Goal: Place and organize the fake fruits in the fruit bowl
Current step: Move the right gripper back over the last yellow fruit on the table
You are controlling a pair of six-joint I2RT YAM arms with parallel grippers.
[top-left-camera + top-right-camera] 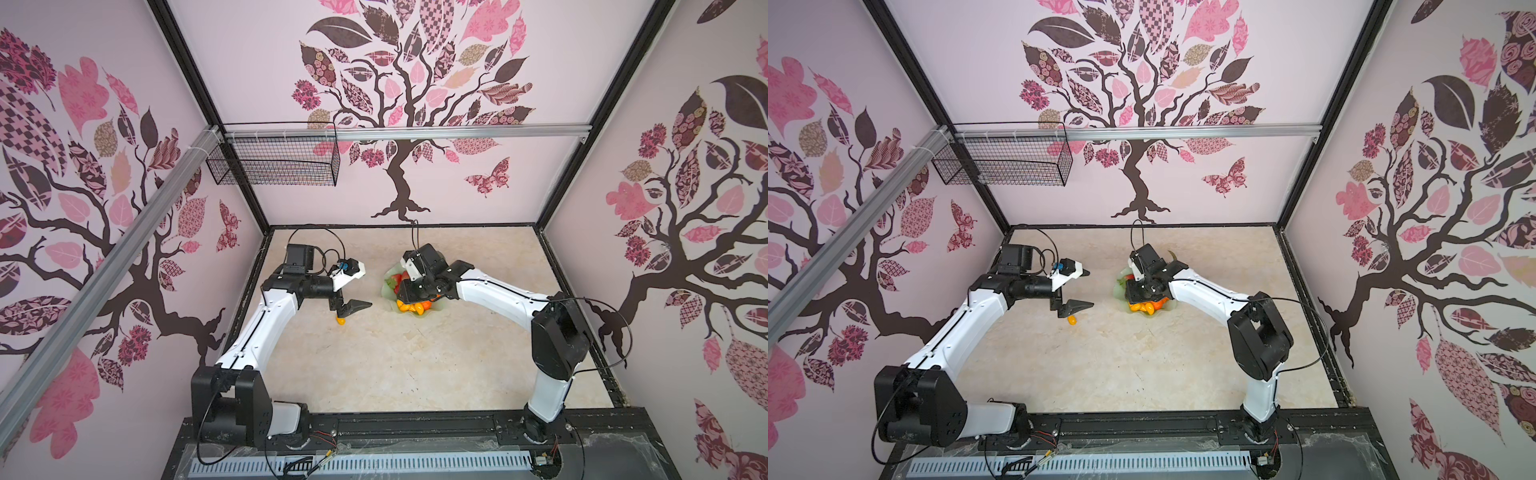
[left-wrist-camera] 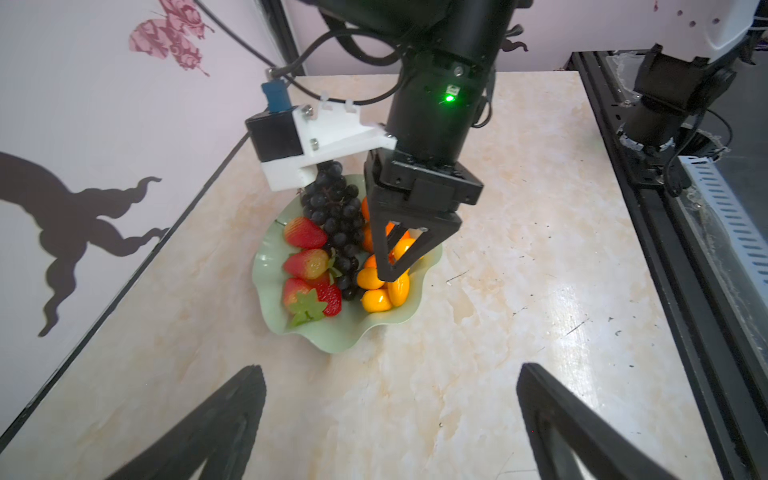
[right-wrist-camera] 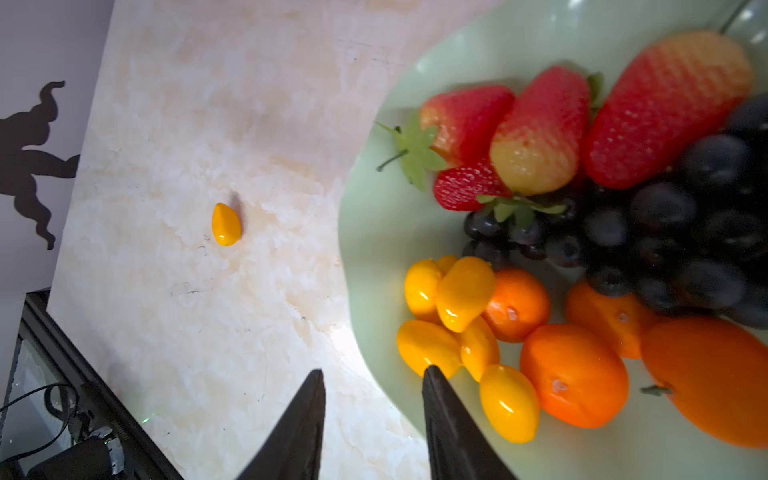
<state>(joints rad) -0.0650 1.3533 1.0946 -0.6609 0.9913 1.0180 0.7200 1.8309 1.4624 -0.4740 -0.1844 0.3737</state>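
The pale green fruit bowl [image 2: 332,336] [image 3: 374,232] stands mid-table in both top views [image 1: 388,286] [image 1: 1121,291]. It holds red strawberries [image 2: 305,232] [image 3: 465,120], a dark grape bunch [image 2: 336,216] [image 3: 685,224], orange tangerines [image 3: 573,374] and yellow kumquats [image 2: 376,299] [image 3: 463,291]. One kumquat [image 1: 340,321] [image 1: 1072,319] [image 3: 226,224] lies alone on the table, left of the bowl. My left gripper [image 1: 353,309] [image 2: 390,370] hangs open high above the table, holding nothing. My right gripper [image 3: 374,370] [image 2: 388,274] is open over the bowl's rim next to the kumquats, with nothing between its fingers.
A black wire basket [image 1: 274,160] [image 1: 1005,162] hangs on the rail at the back left, well above the table. Patterned walls close in three sides. A black base rail [image 1: 415,424] runs along the front edge.
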